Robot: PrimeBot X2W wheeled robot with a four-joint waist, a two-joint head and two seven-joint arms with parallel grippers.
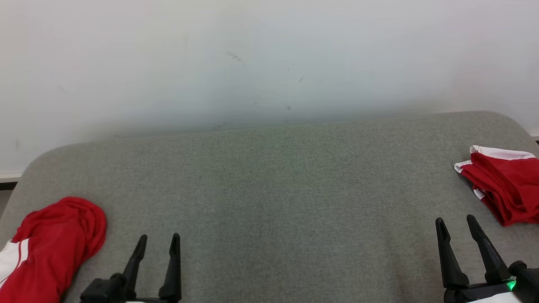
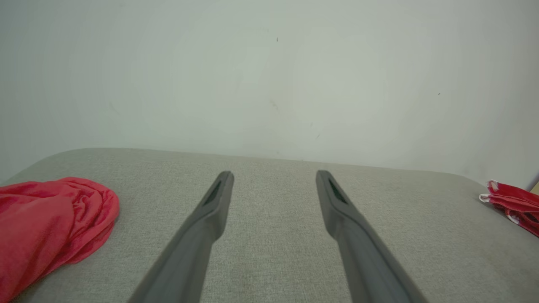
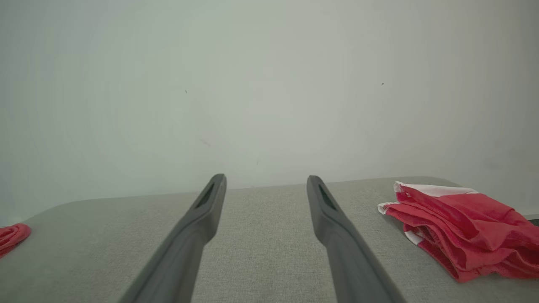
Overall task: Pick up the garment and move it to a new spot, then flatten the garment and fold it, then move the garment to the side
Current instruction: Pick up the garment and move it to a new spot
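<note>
A crumpled red garment (image 1: 50, 244) with white stripes lies at the near left of the grey upholstered surface (image 1: 269, 189); in the left wrist view the garment (image 2: 50, 223) sits left of my fingers. A folded red and white garment (image 1: 505, 185) rests at the right edge, also seen as the folded garment (image 3: 459, 229) to the right in the right wrist view. My left gripper (image 1: 159, 237) stands open just right of the crumpled garment, holding nothing. Near the front right, my right gripper (image 1: 455, 219) is open and empty, a little left of the folded garment.
A pale wall (image 1: 269, 63) rises directly behind the cushion's far edge. The cushion's corners are rounded, and a strip of floor (image 1: 8, 179) shows past the left corner. Bare grey fabric stretches between the two garments.
</note>
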